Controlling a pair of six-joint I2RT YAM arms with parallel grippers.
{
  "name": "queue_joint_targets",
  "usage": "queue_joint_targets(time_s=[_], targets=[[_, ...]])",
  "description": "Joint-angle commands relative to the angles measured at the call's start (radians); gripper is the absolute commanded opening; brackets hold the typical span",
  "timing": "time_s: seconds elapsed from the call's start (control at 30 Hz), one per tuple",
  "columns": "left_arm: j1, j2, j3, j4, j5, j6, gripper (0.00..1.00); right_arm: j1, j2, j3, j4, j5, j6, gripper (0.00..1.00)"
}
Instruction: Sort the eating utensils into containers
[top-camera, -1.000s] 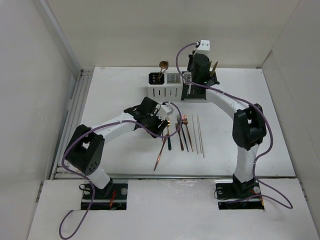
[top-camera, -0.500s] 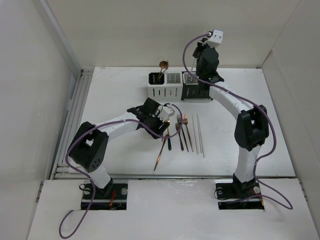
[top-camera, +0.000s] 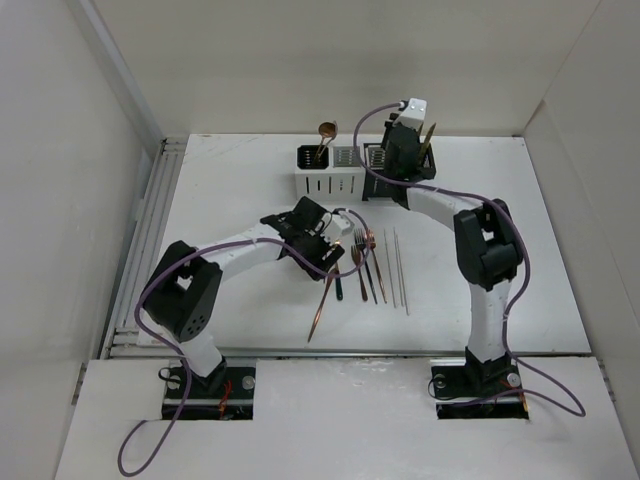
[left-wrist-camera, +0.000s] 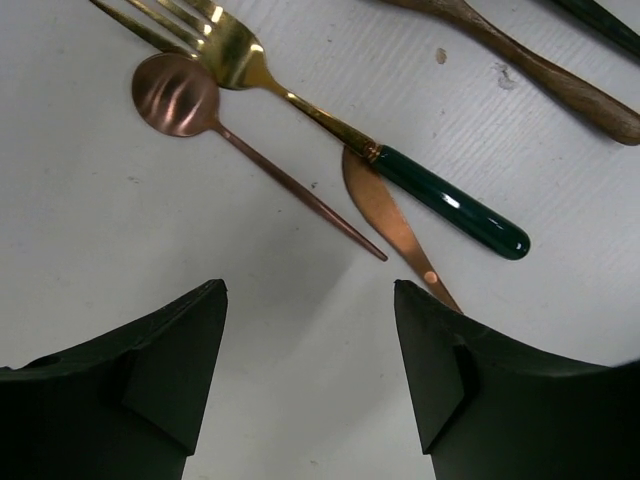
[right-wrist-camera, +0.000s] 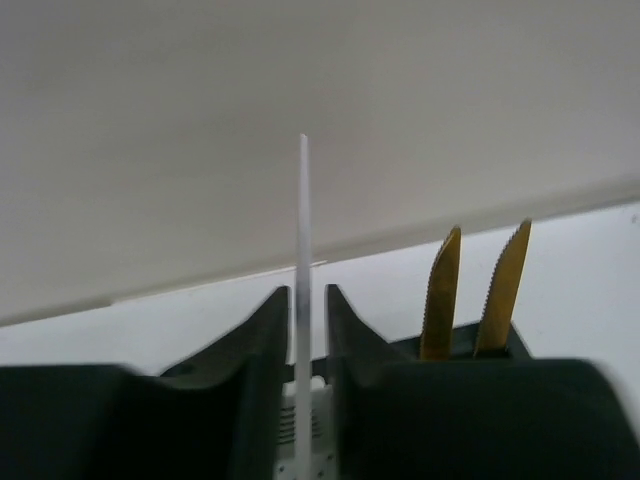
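About a third done: spoon (top-camera: 326, 130) and knives (right-wrist-camera: 440, 290) stand in the far containers (top-camera: 330, 185). Right gripper (right-wrist-camera: 306, 295) is barely parted around a white chopstick (right-wrist-camera: 303, 200) there; left gripper (left-wrist-camera: 310, 340) hovers wide, empty, over leftover utensils (top-camera: 361, 270).

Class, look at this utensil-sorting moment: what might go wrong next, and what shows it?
1. The white chopstick stands loose between the right gripper's parted fingers; it may tip or snag when the arm withdraws.
2. Below the open left gripper, the copper spoon, green-handled fork and copper knife crowd together; closing may catch two.
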Motion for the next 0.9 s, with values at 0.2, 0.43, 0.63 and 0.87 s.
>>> queue_joint_targets(time_s=[0.2,0.43,0.63,0.87], targets=[[-0.090,0.007,0.004,-0.052,0.063,-0.017,0.69,0.048,-0.181,-0.147,0.027,-0.011,-0.009,0.65],[-0.151,0.077,-0.023,-0.102,-0.054,-0.040,0.58,0.081,-0.310,-0.196,0.005,0.051,-0.009,0.69],[-0.214,0.068,-0.055,-0.197,-0.065,-0.008,0.57,0.110,-0.474,-0.308,-0.015,0.081,-0.009,0.70],[-0.254,0.129,-0.011,-0.322,-0.065,0.001,0.55,0.138,-0.683,-0.446,-0.033,0.121,-0.009,0.71]])
